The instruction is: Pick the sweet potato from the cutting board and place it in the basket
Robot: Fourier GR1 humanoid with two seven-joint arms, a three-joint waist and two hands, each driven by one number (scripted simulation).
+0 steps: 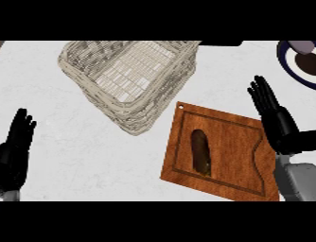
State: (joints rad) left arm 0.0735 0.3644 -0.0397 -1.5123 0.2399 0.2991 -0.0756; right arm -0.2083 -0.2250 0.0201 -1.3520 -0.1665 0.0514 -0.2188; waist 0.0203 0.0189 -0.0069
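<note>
Sweet potato (202, 151): a dark brown, elongated tuber lying lengthwise near the centre of the reddish-brown wooden cutting board (238, 160), inside the board's routed groove. No hand touches it, so the pick has not begun.

Relative to the cutting board, the pale woven wicker basket (129, 75) sits just beyond the far left corner, its rim close to or overlapping the board edge, and appears to hold nothing. This proximity keeps the transfer path short. A dark blue and white round plate (307, 64) lies past the board's far right corner, on the white worktop (63, 137).

The right hand (276, 116) hovers over the board's right edge, fingers straight and together, thumb spread outward, holding nothing. It is the nearer hand and likely suited to the grasp; it must shift left and lower over the tuber.

The left hand (14, 146) rests well left of the board, fingers straight, holding nothing.
</note>
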